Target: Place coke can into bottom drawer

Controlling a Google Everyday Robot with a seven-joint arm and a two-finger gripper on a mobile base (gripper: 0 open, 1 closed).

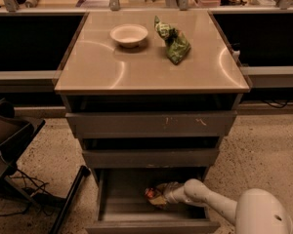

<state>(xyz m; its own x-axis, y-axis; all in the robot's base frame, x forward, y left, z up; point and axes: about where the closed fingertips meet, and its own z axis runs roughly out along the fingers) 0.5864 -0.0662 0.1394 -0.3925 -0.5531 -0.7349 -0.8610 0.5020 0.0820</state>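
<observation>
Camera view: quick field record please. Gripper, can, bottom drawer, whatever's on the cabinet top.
gripper: inside the bottom drawer, right of centre, against the coke can
coke can: in the bottom drawer, at the gripper's tip; held or released, cannot tell
bottom drawer: pulled open
cabinet top: pale bowl and green snack bag, side by side, apart
arm: reaches in from lower right

Gripper (160,197) against coke can (150,194) inside open bottom drawer (121,200), six o'clock; bowl (129,34) and snack bag (173,44) at twelve.
</observation>
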